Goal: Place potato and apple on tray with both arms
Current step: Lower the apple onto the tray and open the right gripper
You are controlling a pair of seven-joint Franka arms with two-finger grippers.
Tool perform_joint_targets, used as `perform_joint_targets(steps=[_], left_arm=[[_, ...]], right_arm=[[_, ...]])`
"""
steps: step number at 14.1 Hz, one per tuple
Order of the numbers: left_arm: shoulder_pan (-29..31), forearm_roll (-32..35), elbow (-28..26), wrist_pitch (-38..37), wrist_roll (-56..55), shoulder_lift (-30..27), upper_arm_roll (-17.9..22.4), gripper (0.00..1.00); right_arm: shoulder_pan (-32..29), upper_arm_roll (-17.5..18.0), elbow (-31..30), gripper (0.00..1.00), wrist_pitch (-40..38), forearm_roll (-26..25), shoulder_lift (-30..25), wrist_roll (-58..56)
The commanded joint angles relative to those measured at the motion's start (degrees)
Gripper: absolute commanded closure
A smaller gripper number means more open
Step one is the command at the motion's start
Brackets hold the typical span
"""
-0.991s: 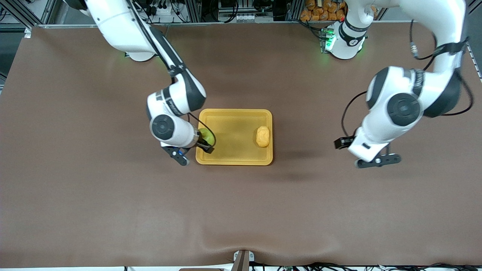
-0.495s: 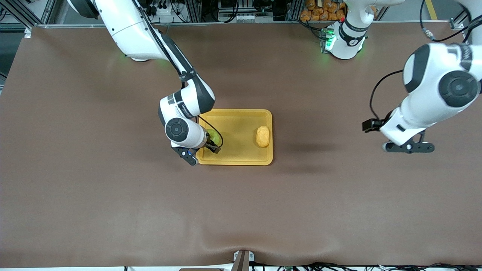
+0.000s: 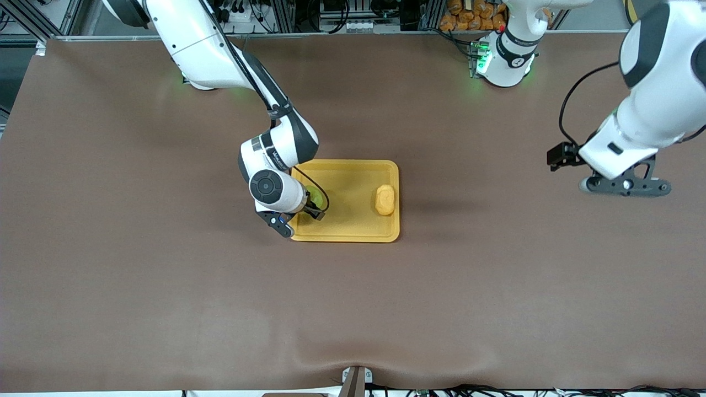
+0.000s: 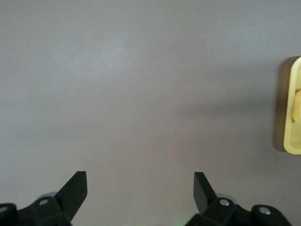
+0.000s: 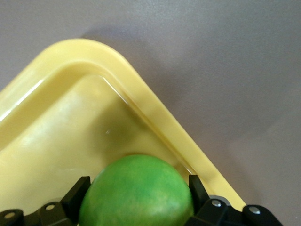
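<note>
The yellow-orange tray (image 3: 347, 184) lies at the table's middle. The potato (image 3: 385, 199) lies in it by the rim toward the left arm's end. My right gripper (image 3: 310, 208) is shut on the green apple (image 3: 315, 194), low over the tray's part toward the right arm's end. In the right wrist view the apple (image 5: 136, 193) sits between both fingers, over the tray's floor (image 5: 94, 117) near a rounded corner. My left gripper (image 3: 626, 184) is open and empty over bare table toward the left arm's end; its wrist view shows it (image 4: 140, 188) with the tray's edge (image 4: 294, 136) off to the side.
The brown table mat (image 3: 165, 286) runs wide around the tray. Cables, green-lit arm bases (image 3: 504, 60) and orange packets (image 3: 474, 14) line the edge by the robots.
My right gripper has carried the apple from the tray's rim farther in over the tray. My left arm has swung away from the tray toward its own end and base.
</note>
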Motion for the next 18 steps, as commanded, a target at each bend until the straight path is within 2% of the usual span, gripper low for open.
perform_joint_targets(steps=[1,2,3,8,11,14,18], left_arm=[[0.50,-0.88,1.00,-1.87,1.08,-2.67,-0.17,0.00],[0.77,-1.23,1.09,-3.09,1.27,-3.29,-0.25,0.00],[0.77,-1.67,1.00,-4.15,2.49,-3.73,0.18,0.00],[3.23,-4.83,1.00,-4.94,5.14,-4.17,0.45,0.00],[3.49,-5.54,1.35,-6.18,4.17,-4.09,0.53,0.00],[3.49,-5.72,4.25,-6.18,4.17,-4.17,0.27,0.00],[3.23,-5.10,6.01,-7.94,2.94,-4.09,-0.17,0.00]], right_arm=[[0.80,-0.65,-0.37,0.17,0.60,-0.18,-0.28,3.10],[0.71,-0.65,-0.37,0.05,0.61,-0.18,-0.28,4.34],[0.71,-0.65,-0.37,0.00,0.61,-0.27,-0.28,4.61],[-0.08,-0.74,1.03,0.00,-1.41,-0.18,-1.15,4.44],[-1.13,-1.36,6.90,0.00,-9.65,-0.18,-1.33,4.35],[-3.50,-1.36,12.53,0.00,-17.21,-0.27,-1.42,4.18],[-8.07,-1.45,15.19,0.00,-20.66,-1.05,-4.66,4.00]])
